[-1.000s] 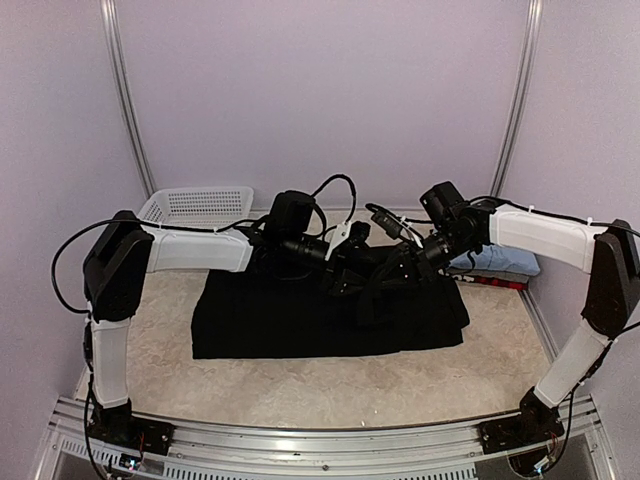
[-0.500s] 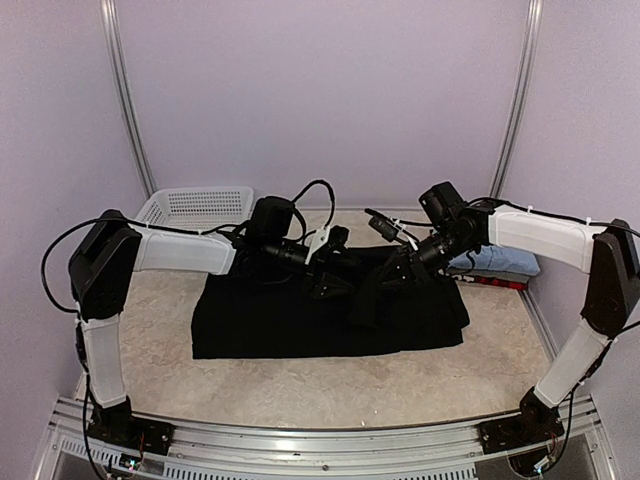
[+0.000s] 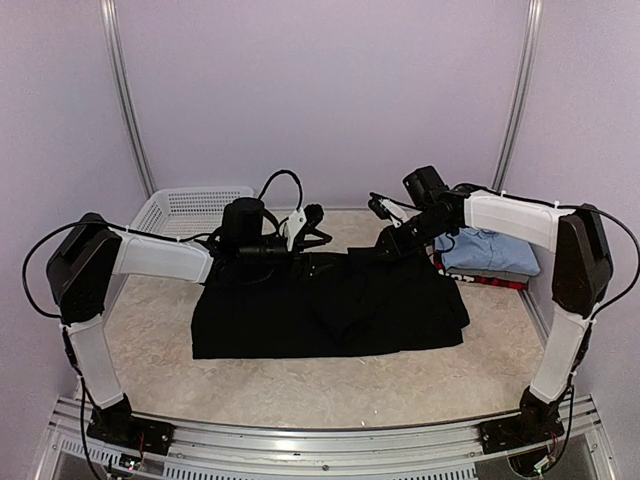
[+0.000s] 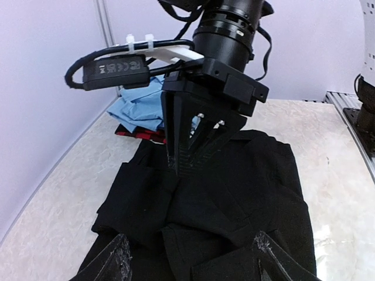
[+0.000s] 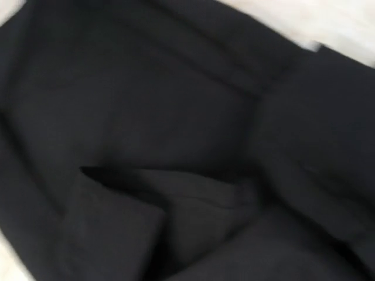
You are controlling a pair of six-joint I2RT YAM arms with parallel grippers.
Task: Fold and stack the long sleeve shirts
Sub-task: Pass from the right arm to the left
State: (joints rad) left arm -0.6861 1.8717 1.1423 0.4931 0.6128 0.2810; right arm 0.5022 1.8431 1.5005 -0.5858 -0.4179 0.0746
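Pale lilac walls closed in the mottled beige worktop [image 3: 300, 385], and the black shirt [image 3: 330, 310] lay across its middle as a wide, rumpled rectangle. The left gripper [image 4: 190, 259] hung over the shirt's far edge with its fingers [image 4: 117, 260] spread wide and nothing between them. Only their tips showed in its own camera, cut off at the bottom of the view. The right gripper [image 4: 179, 165] pointed down onto the black cloth nearer the right edge, its tips well above the fabric. From the side its two fingers overlapped, so I could not tell whether they were apart or closed. Its own camera showed only blurred black folds and no fingers. By the far right corner the light blue shirt [image 3: 490, 250] sat folded on the red-and-black shirt [image 3: 497, 282], of which only a thin strip showed. A white mesh basket [image 3: 190, 205] stood in the far left corner, partly behind the left arm.
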